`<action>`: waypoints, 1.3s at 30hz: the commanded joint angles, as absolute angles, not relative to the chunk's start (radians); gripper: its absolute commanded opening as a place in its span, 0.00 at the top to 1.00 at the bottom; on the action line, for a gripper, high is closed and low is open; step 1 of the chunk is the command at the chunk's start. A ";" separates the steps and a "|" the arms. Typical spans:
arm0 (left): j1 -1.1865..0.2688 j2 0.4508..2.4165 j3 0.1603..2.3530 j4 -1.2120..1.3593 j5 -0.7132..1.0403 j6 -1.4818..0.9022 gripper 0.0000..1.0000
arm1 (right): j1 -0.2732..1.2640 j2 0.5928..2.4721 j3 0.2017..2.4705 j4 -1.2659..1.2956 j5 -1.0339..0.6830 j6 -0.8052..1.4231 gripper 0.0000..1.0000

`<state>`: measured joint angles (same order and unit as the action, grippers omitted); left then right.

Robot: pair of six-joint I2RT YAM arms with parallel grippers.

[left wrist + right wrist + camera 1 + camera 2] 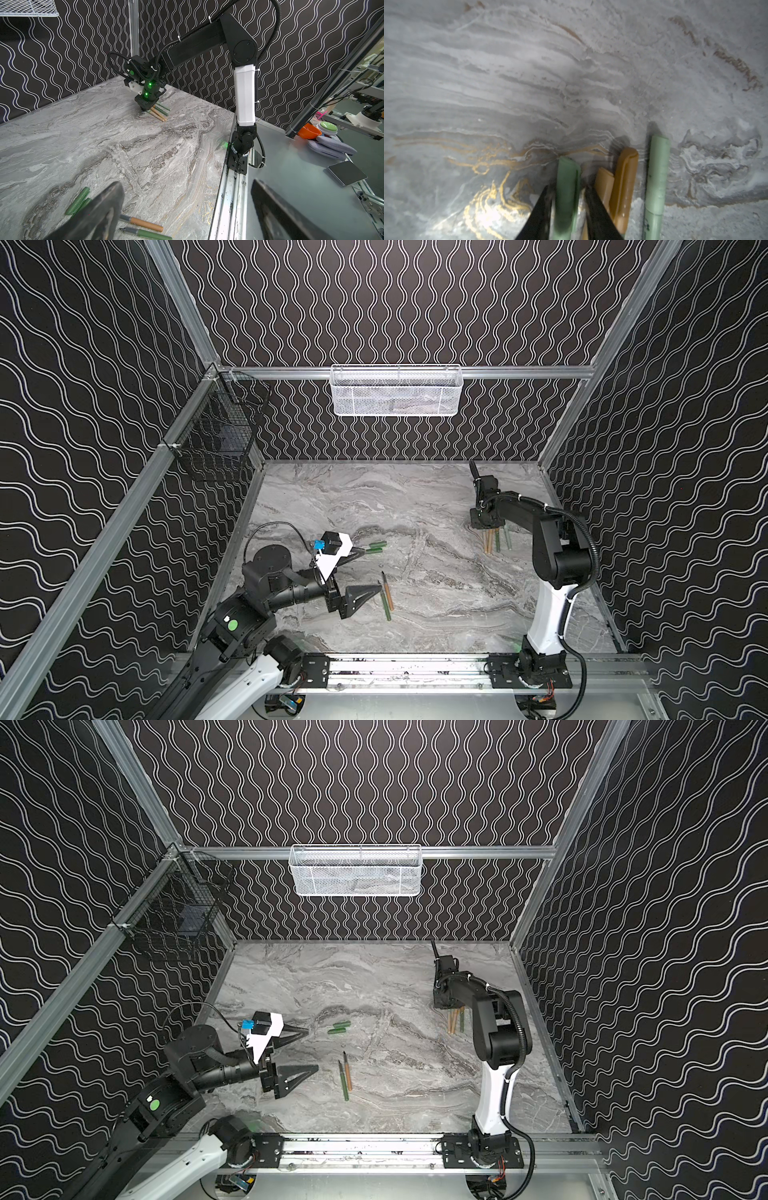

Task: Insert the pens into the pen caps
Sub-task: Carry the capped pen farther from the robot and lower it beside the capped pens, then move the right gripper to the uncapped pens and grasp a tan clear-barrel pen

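Fingers of the right gripper (567, 187) are straddling the pale green capped pen (568, 172), narrowly apart — a skewed lift could drag it; left gripper (372, 569) is gaping wide.

Your tabletop (415, 497) has a grey marble look: veined and mostly matt, with a soft sheen at the lower left of the right wrist view. The pens (146, 224) and pen caps (78, 200) look like smooth satin plastic. At top centre in both top views, the basket (395, 391) is white-coated metal mesh. The frame rail (399, 668) along the bottom is bare brushed metal. The left gripper (372, 569) looks like matt black plastic — the right arm's shell (548, 614) is glossy white.
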<state>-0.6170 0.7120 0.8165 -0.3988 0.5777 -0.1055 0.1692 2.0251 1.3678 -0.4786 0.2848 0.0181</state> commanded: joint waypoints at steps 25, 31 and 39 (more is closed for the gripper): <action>-0.617 0.711 0.850 -0.664 0.038 -0.173 0.01 | 0.697 1.834 1.281 -0.372 -0.085 -0.134 0.44; -0.617 0.652 0.842 -0.668 0.005 -0.187 0.01 | 0.746 1.980 1.413 -0.431 -0.067 -0.153 0.44; -0.617 0.639 0.836 -0.671 -0.069 -0.192 0.01 | 0.840 1.888 1.304 -0.439 -0.078 0.005 0.44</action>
<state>-0.6170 0.6399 0.8375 -0.6819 -0.0231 -0.1814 0.8238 1.9266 1.3403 -0.4198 -0.0647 -0.0753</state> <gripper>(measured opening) 0.987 0.558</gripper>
